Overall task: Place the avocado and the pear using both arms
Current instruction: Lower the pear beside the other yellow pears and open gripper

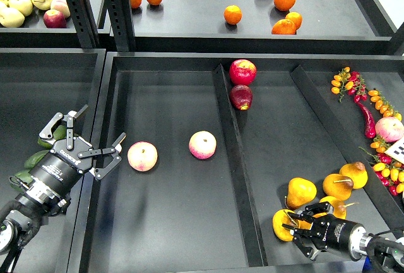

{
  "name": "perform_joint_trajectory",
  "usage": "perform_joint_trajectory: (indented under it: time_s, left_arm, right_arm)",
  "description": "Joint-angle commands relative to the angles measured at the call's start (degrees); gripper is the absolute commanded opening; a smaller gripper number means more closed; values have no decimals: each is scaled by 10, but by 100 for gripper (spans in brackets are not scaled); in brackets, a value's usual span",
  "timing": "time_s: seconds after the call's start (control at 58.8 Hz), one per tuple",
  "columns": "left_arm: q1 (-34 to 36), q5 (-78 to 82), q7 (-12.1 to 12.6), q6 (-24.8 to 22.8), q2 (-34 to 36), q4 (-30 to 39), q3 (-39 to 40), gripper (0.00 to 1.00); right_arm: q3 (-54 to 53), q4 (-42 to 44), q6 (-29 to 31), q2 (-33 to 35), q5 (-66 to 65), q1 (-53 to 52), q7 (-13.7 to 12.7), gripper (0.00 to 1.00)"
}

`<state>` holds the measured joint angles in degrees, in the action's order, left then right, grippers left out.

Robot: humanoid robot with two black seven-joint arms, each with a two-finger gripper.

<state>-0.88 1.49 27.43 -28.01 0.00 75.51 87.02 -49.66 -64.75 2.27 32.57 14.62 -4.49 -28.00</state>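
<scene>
My left gripper (99, 125) is open and empty, over the rim between the left tray and the middle tray. Dark green avocados (34, 158) lie in the left tray, mostly hidden under my left arm. My right gripper (295, 229) is low at the front of the right compartment. Its fingers are closed around a yellow-orange pear (281, 224) that sits at its tip. Three more pears (301, 191) lie just beyond it, and another is partly hidden behind the gripper.
Two pink-cream fruits (142, 156) lie in the middle tray (170, 235), close to my left gripper. Two red apples (242, 71) sit by the divider (235, 159). Peppers and small tomatoes (372, 115) fill the right strip. Oranges (232, 14) lie on the shelf behind.
</scene>
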Motion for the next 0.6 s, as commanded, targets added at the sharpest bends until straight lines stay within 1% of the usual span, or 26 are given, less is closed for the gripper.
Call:
perform_joint_trajectory:
  time_s: [0.0,0.085,0.187,0.289,0.442,0.578]
  left_arm:
    - [-1,0,-2,0,0,0,0,99]
    - [-1,-1,-2,0,0,0,0,99]
    - [-1,-1,-3,0,0,0,1,100]
    - [-1,-1,-4,0,0,-1,2,100]
    - [-2,-2,-4,0,0,-4,-1,100]
    - [-3,-1,-4,0,0,-5,-1,100]
  right_arm:
    - [0,3,0,-1,-6,0,0,55]
    - [0,2,-1,-1,-6,0,0,64]
    - [-2,-1,-5,-1,-5,-4,0,72]
    - [-9,-5,-8,-1,-5,-8,0,74]
    - [-12,-17,-17,5,1,-49,0,77]
    - [-23,-33,-19,2,2,-90,0,87]
